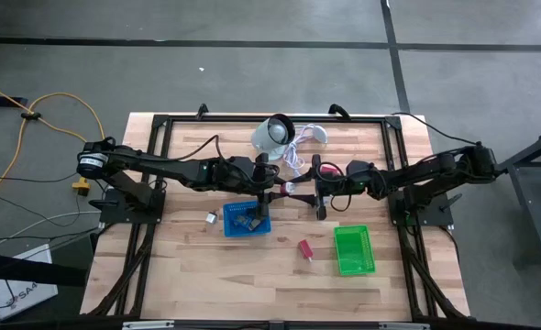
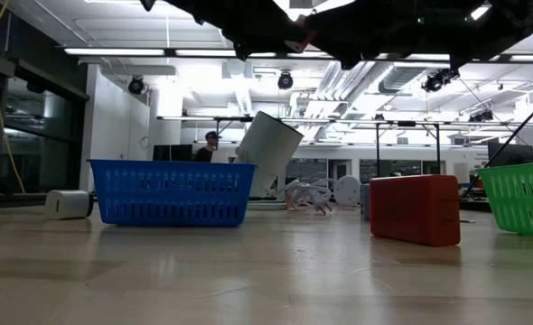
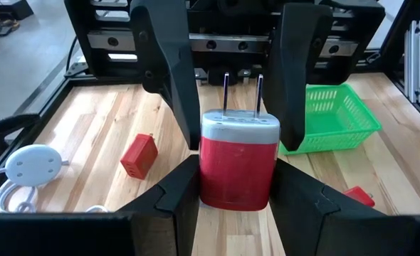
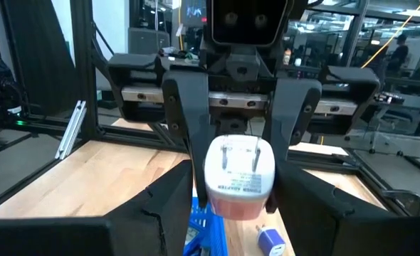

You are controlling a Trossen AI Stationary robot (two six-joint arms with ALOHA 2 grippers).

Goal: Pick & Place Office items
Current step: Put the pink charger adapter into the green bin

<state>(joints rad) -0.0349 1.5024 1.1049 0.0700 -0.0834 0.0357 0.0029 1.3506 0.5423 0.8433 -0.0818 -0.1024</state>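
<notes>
Your wooden table [image 1: 179,266] carries the blue basket [image 1: 248,220] and the green basket [image 1: 354,249]; above its middle, your left gripper [image 3: 237,153] and right gripper [image 4: 240,178] meet, only the left clenched on one red plug adapter [image 3: 238,167], prongs towards the right arm; another red block [image 1: 304,248] lies between the baskets.

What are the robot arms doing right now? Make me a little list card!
held thing: red plug adapter with two metal prongs
left gripper: shut on the adapter's sides, above mid-table
right gripper: facing the left one, right at the adapter
blue basket: beside the left gripper, small items inside
green basket: on the right arm's side
red block: loose on the table between the baskets
</notes>
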